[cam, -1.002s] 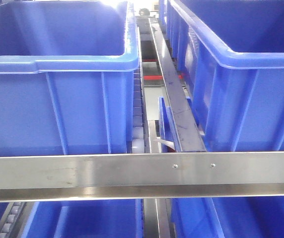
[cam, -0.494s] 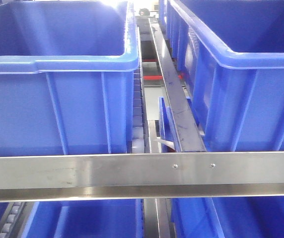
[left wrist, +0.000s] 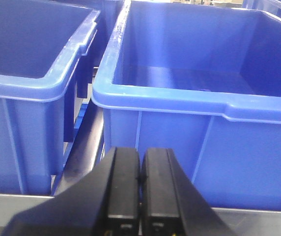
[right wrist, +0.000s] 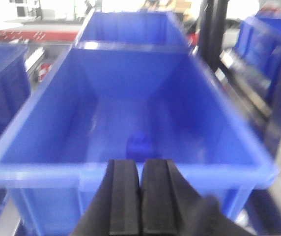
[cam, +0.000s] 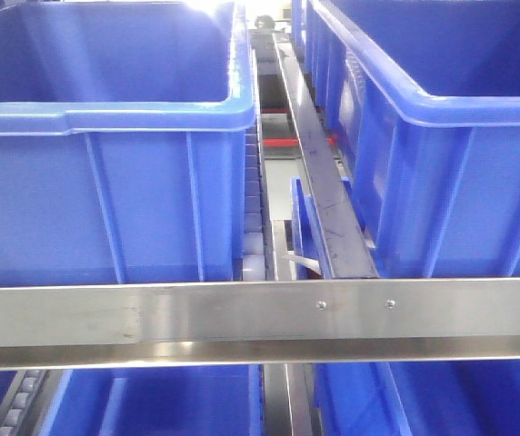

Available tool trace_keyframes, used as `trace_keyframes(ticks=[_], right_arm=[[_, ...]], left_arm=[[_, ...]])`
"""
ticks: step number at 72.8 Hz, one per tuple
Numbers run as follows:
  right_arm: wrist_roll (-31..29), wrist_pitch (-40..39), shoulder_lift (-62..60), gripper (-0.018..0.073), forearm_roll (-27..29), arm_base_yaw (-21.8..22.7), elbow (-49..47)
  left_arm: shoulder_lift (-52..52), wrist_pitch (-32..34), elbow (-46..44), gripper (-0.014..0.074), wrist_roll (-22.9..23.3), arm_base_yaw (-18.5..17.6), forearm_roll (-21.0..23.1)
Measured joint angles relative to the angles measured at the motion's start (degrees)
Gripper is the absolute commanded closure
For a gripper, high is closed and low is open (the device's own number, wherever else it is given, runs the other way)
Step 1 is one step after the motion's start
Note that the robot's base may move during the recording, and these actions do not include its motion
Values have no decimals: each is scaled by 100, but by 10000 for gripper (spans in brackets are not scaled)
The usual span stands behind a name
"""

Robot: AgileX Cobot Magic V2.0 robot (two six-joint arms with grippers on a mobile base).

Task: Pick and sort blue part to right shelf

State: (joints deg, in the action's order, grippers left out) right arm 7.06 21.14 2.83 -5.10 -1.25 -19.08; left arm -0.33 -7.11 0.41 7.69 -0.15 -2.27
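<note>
Not much room to see here, honestly. In the right wrist view, the top strip of the frame is blown out with bright light, and under it at upper left runs a long red-and-white horizontal band [right wrist: 37,35], too blurry to say what it is. A dark vertical post [right wrist: 218,29] stands at upper right. In the front-facing view, a small gap at top centre between the bins shows a washed-out bright patch of glare [cam: 207,7] and something dark and small beside it that I can't make out. No clear walls, floor or windows anywhere.
</note>
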Motion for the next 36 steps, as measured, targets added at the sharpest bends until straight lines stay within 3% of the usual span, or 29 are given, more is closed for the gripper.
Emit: trace_keyframes(ticks=[21, 36], right_arm=[[0, -1748, -27, 524, 120, 12, 1840], [0, -1825, -327, 524, 167, 12, 2074]], left_arm=[[0, 0, 0, 463, 0, 0, 0], [0, 11, 0, 463, 0, 0, 0]])
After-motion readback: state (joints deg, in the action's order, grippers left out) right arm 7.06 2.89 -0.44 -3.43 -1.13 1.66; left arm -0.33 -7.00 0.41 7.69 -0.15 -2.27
